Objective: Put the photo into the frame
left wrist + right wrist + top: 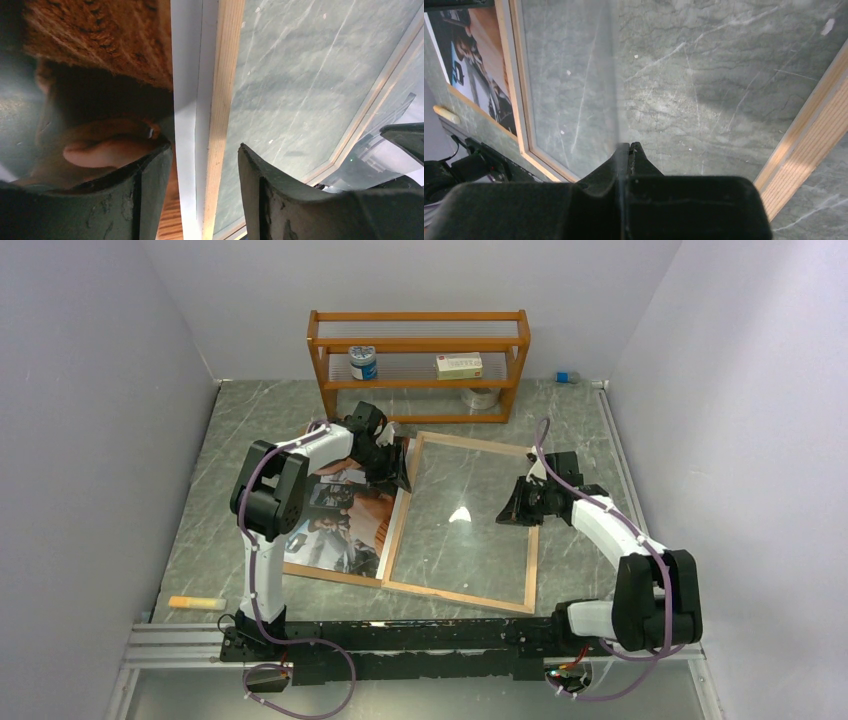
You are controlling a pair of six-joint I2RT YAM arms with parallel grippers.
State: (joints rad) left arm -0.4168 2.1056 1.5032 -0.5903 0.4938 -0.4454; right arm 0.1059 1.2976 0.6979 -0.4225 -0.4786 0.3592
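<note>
frame (460, 598) flat (clear pane, wood border), long axis near-to-far, slightly skewed

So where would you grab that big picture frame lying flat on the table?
The frame lies flat, so I'd come from straight above and pinch its thin left rail, which fits between the left tool's open fingers.

The shelf rack (418, 344) is blocking passage behind the frame (457, 597), while the desk (562, 570) right of it is lying open.
</note>
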